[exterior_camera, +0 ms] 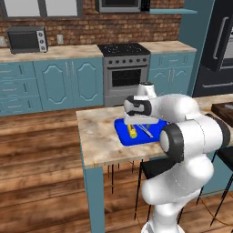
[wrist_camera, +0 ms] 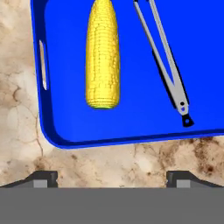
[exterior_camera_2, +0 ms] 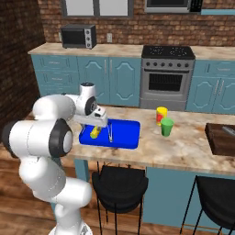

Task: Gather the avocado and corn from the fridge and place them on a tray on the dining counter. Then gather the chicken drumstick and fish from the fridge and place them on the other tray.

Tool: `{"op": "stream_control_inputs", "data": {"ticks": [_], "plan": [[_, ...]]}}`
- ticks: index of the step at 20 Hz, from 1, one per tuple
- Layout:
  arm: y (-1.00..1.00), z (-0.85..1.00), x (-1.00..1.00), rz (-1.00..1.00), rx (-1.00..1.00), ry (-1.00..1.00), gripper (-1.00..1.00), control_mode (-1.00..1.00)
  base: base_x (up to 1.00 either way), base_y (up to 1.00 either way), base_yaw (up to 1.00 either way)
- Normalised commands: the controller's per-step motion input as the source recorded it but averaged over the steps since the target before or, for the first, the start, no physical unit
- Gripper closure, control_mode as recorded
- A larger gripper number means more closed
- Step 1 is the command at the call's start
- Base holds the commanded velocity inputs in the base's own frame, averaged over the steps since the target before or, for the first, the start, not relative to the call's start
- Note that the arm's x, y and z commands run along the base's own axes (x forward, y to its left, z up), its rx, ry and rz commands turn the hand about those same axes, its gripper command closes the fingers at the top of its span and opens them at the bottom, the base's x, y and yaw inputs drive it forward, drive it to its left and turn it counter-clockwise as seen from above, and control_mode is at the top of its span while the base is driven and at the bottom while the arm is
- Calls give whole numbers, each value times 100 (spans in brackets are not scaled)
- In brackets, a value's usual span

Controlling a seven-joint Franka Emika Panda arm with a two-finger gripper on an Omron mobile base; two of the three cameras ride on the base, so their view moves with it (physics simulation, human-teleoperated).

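The gripper (wrist_camera: 112,177) is hanging with its jaws spread wide and pinching nothing, just above the near edge of a blue tray (wrist_camera: 131,122) that is sitting on the dining counter (exterior_camera: 98,141). The corn (wrist_camera: 103,54) is lying flat inside the blue tray, free of the fingers, with its tapered tip pointing away from the hand. A pair of grey metal tongs (wrist_camera: 168,70) is lying beside it on the same tray, just apart from the cob. In the right base view, a yellow cup (exterior_camera_2: 161,114) and a green cup (exterior_camera_2: 167,127) are standing to the right of the blue tray, and the other tray (exterior_camera_2: 220,140), dark brown, is resting farther right along the counter.
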Motion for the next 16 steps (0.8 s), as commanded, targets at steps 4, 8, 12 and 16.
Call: {"op": "stream_control_inputs", "data": {"ticks": [4, 8, 12, 16], "plan": [[0, 35, -100, 0, 0, -15, -100, -100, 0, 0, 0], [0, 62, -100, 0, 0, -16, -100, -100, 0, 0, 0], [-3, 58, -100, 0, 0, -31, -100, -100, 0, 0, 0], [-2, 59, -100, 0, 0, -30, -100, -100, 0, 0, 0]]}}
